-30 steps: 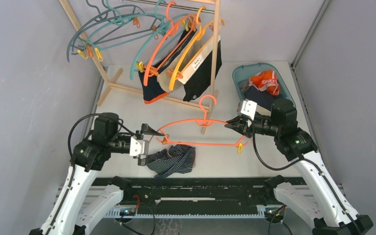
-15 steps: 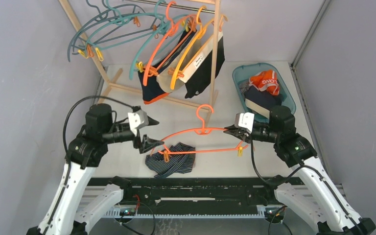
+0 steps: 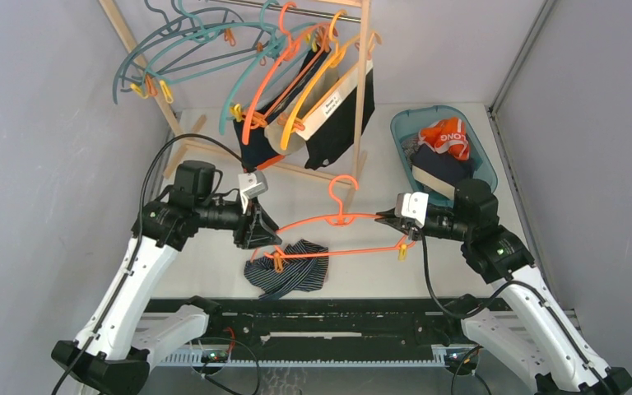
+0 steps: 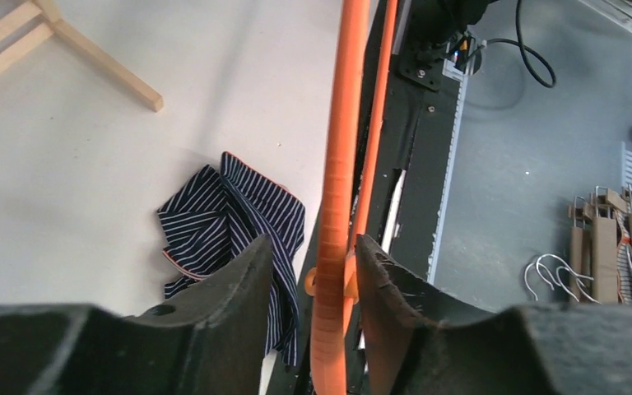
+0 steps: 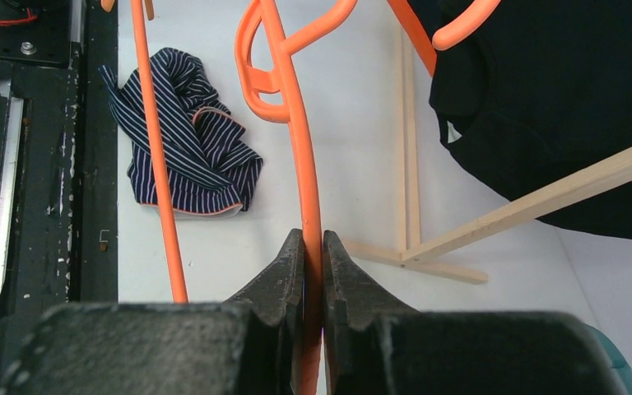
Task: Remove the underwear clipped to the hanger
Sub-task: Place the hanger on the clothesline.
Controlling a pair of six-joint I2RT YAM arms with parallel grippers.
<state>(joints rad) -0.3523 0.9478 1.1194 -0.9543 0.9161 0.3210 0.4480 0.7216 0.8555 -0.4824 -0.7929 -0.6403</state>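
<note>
While the top view looks down on the white table (image 3: 378, 276), the orange hanger (image 3: 337, 253) hangs level between the two arms above it. The right claw (image 3: 387, 216) is clenched on the hanger's right end. The left claw (image 3: 263, 234) sits at its left end. The navy striped underwear (image 3: 292, 271) lies crumpled on the table under the hanger's left half; whether the orange clip (image 3: 278, 262) there grips the cloth I cannot tell. More underwear (image 3: 337, 123), black and navy, hangs from coloured hangers on the wooden rack (image 3: 364, 74) at the back, and a teal basket (image 3: 399, 132) with clothes in it stands at the far right.

In the left wrist view, the left claw (image 4: 314, 243) is released: its fingers (image 4: 247, 280) stand on either side of the orange hanger (image 4: 341, 123), with a gap showing beside the bar. The striped underwear (image 4: 214, 222) lies on the table beyond them.

In the right wrist view, the right claw (image 5: 313, 239) pinches the hanger's upper arm (image 5: 288, 123) tightly between both fingers. The striped underwear (image 5: 185, 140) lies beneath the hanger's lower bar (image 5: 152, 123).
</note>
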